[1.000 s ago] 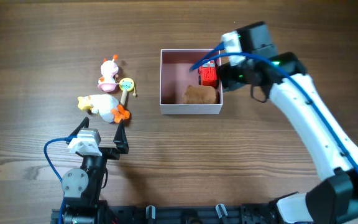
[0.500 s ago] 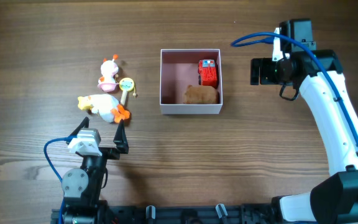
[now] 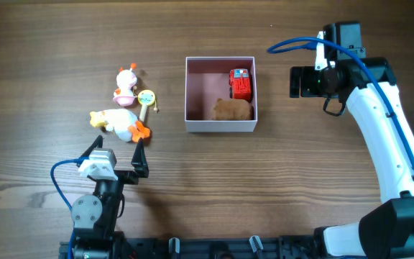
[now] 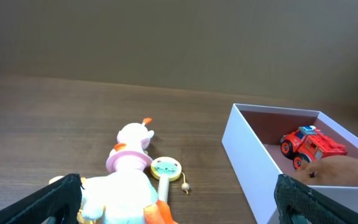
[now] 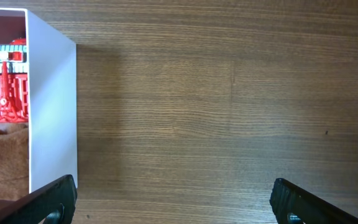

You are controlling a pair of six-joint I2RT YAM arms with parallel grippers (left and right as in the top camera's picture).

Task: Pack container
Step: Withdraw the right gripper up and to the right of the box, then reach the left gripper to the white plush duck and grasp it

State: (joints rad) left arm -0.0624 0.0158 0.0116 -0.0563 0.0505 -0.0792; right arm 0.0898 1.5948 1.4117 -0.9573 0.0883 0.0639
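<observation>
The container [image 3: 200,79], a square white box with a pink inside, stands mid-table and holds a red toy truck [image 3: 241,83] and a brown plush [image 3: 233,109]. It also shows in the left wrist view [image 4: 247,152] and the right wrist view [image 5: 51,112]. My right gripper [image 3: 298,82] is open and empty over bare table to the right of the box. My left gripper [image 3: 115,157] is open and empty at the front left, just short of a white and orange duck plush [image 3: 121,124].
A small pink and white horned animal toy [image 3: 126,89] and a yellow rattle drum [image 3: 146,99] lie left of the box, behind the duck plush. In the left wrist view, the duck plush [image 4: 117,196] sits between my fingers' line of sight.
My right gripper let go of the red truck in the box, drew back to the right and stopped. The left arm has not moved.
</observation>
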